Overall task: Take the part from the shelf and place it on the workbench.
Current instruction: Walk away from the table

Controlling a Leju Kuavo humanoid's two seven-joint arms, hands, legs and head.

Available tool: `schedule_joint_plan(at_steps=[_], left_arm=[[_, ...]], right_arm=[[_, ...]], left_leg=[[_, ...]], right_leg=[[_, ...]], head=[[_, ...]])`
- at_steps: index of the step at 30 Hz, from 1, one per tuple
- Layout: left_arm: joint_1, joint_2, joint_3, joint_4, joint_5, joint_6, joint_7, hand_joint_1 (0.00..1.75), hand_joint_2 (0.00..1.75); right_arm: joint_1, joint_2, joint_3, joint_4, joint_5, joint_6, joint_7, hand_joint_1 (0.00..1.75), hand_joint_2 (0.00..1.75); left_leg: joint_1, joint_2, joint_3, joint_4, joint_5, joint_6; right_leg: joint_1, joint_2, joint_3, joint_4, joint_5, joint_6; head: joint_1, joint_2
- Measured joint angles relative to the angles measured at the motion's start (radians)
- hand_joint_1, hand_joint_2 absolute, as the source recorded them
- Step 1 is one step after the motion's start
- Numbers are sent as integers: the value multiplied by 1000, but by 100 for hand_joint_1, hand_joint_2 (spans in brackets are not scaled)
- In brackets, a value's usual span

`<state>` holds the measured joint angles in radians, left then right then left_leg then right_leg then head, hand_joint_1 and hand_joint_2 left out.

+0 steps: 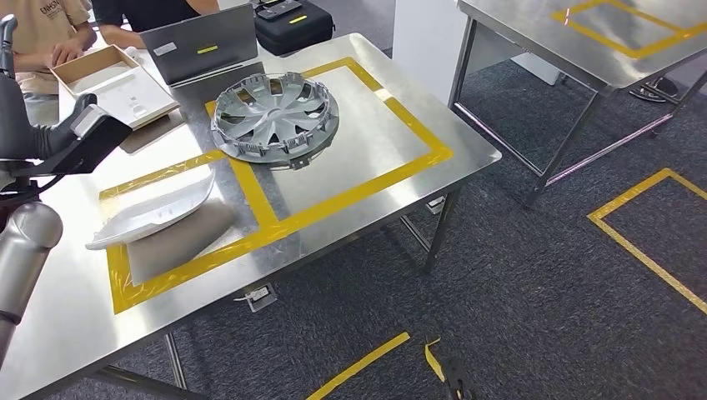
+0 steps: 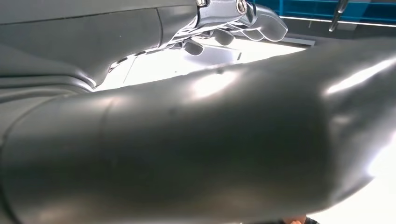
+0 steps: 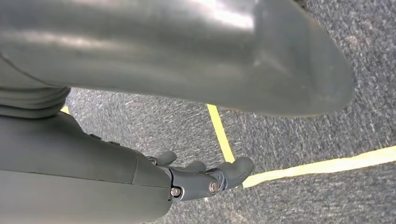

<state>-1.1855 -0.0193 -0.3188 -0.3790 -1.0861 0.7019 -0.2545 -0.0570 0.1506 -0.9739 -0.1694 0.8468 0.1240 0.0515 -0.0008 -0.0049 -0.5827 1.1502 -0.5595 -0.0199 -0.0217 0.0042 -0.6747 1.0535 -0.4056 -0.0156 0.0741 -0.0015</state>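
The part (image 1: 154,212), a long curved silver-white panel, stands tilted at the left yellow-taped square of the steel workbench (image 1: 367,167). Nothing touches it. My left arm (image 1: 29,242) rises at the bench's left edge, left of the part, with its dark wrist (image 1: 83,137) above the tabletop. In the left wrist view my left hand (image 2: 229,21) shows loosely bent fingers over a bright surface and holds nothing. My right hand (image 3: 201,179) hangs over grey carpet beside yellow floor tape, fingers loosely bent, empty.
A silver hubcap (image 1: 275,117) lies in the right taped square. Behind it stand a grey laptop-like case (image 1: 200,50), an open cardboard box (image 1: 112,83) and a black case (image 1: 292,21). A person (image 1: 50,33) sits at the far left. A second steel table (image 1: 600,42) stands to the right.
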Motion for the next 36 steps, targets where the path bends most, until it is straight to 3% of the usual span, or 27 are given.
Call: schedule_joint_plan(at_steps=[2, 4, 6, 8, 10, 11, 12, 13, 14, 16, 17, 20, 21, 23, 25, 26, 27, 28, 29, 30, 32, 34, 36], left_arm=[[-4, -1, 0, 0, 0, 0, -1, 0, 0], [-6, -3, 0, 2, -1, 0, -2, 0, 0], [-7, -7, 1, 4, -7, 0, -2, 0, 0], [-7, -15, 1, 6, -15, 0, 1, 0, 0], [-3, -21, 1, 10, -26, 0, 9, 0, 0], [1, -22, 1, 13, -32, 0, 13, 0, 0], [5, -23, 1, 16, -37, 0, 17, 0, 0], [11, -23, 1, 18, -41, 0, 20, 0, 0], [15, -24, 0, 20, -44, 0, 25, 0, 0], [20, -24, 0, 24, -49, 0, 35, 0, 0], [21, -24, 0, 25, -51, 0, 39, 0, 0], [27, -25, -1, 30, -54, 0, 45, 0, 0], [28, -24, -1, 32, -56, 0, 46, 0, 0], [31, -23, -1, 37, -59, 0, 51, 0, 0], [33, -22, -1, 42, -61, 0, 58, 0, 0], [36, -22, -2, 45, -63, 0, 61, 0, 0], [40, -22, -2, 48, -64, 0, 63, 0, 0], [43, -22, -2, 50, -65, 0, 65, 0, 0], [45, -22, -2, 51, -66, 0, 66, 0, 0], [46, -22, -2, 51, -66, 0, 67, 0, 0], [46, -23, -2, 51, -66, 0, 71, 0, 0], [46, -25, -2, 51, -67, 0, 73, 0, 0], [45, -27, -2, 53, -67, 0, 73, 0, 0]], right_arm=[[0, 1, 0, 0, 0, 0, 0, 0, 0], [-1, 2, -1, 0, 0, 0, 0, 0, 0], [0, 1, -1, 0, -1, 0, -1, 0, 0], [1, 0, -1, 0, -2, 0, -2, 0, 0], [0, -1, -2, 0, -4, 0, -2, 0, 0], [0, -2, -2, 0, -5, 0, 0, 0, 0], [-1, -2, -3, 0, -7, -1, 1, 0, 0], [-1, -2, -4, 0, -9, -1, 2, 0, 0], [-1, -2, -5, 0, -11, -3, 3, 0, 0], [-3, -2, -9, 0, -17, -6, 3, 0, 0], [-4, -2, -11, 0, -20, -7, 3, 0, 0], [-5, -1, -18, 0, -26, -10, 2, 0, 0], [-6, 0, -21, 0, -28, -10, 2, 0, 0], [-7, 0, -25, 0, -30, -11, 2, 0, 0], [-8, 1, -30, 0, -31, -12, 1, 0, 0], [-8, 1, -32, 0, -32, -13, 1, 0, 0], [-8, 2, -33, 0, -32, -14, 1, 0, 0], [-8, 2, -34, 0, -33, -14, 1, 0, 0], [-8, 2, -35, 0, -34, -15, 1, 0, 0], [-8, 3, -35, 0, -35, -15, 1, 0, 0], [-9, 5, -36, 0, -37, -16, 1, 0, 0], [-10, 6, -37, 0, -39, -16, 2, 0, 0], [-10, 7, -39, 0, -39, -16, 2, 0, 0]], left_leg=[[-8, 0, 59, -99, 27, 9], [-15, 0, 60, -116, 37, 13], [-12, 3, 52, -129, 53, 26], [-6, 5, 40, -140, 77, 40], [-6, 6, 17, -139, 98, 47], [-6, 6, 4, -138, 107, 46], [-5, 6, -9, -135, 115, 45], [-5, 7, -21, -132, 122, 43], [-4, 7, -32, -127, 127, 39], [-3, 8, -53, -114, 136, 31], [-5, 8, -60, -109, 140, 25], [-7, 8, -70, -107, 154, 8], [-5, 7, -74, -105, 152, 2], [-2, 6, -96, -58, 101, -10], [2, 6, -133, 56, 12, -20], [3, 6, -147, 117, -18, -23], [4, 6, -150, 156, -29, -25], [5, 6, -136, 163, -20, -25], [5, 6, -104, 133, 3, -24], [5, 6, -56, 74, 26, -22], [1, 4, 35, -56, 37, -14], [-6, 2, 62, -111, 28, -2], [-6, 3, 50, -116, 44, 16]], right_leg=[[0, 0, -3, -3, 12, 10], [-3, 0, -4, -10, 26, 24], [-3, 0, -9, -10, 26, 36], [-2, 0, -31, 43, -31, 43], [-2, 0, -69, 165, -120, 49], [-2, 0, -82, 221, -146, 52], [-3, 0, -82, 252, -151, 54], [-3, 0, -63, 245, -138, 56], [-4, -1, -25, 202, -115, 56], [-3, -1, 63, 74, -93, 52], [-1, 0, 90, 30, -91, 47], [3, 2, 95, 4, -88, 25], [1, 0, 91, 0, -82, 17], [-2, -3, 77, -6, -63, 3], [-3, -4, 56, -6, -46, -2], [-3, -4, 44, -6, -37, -3], [-3, -4, 32, -6, -27, -2], [-4, -4, 19, -5, -17, 0], [-4, -4, 8, -5, -8, 2], [-5, -4, -1, -5, 1, 5], [-5, -4, -12, -6, 18, 17], [-6, -3, -15, -10, 35, 32], [-7, -3, -16, -17, 46, 46]], head=[[0, 0], [-1, 0], [-3, 0], [-2, 0], [0, 0], [1, 0], [1, 0], [1, 0], [1, 0], [1, 0], [2, 0], [3, 0], [2, 0], [0, 0], [-1, 0], [-1, 0], [-1, 0], [-1, 0], [-1, 0], [-1, 0], [0, 0], [0, 0], [-3, 0]])
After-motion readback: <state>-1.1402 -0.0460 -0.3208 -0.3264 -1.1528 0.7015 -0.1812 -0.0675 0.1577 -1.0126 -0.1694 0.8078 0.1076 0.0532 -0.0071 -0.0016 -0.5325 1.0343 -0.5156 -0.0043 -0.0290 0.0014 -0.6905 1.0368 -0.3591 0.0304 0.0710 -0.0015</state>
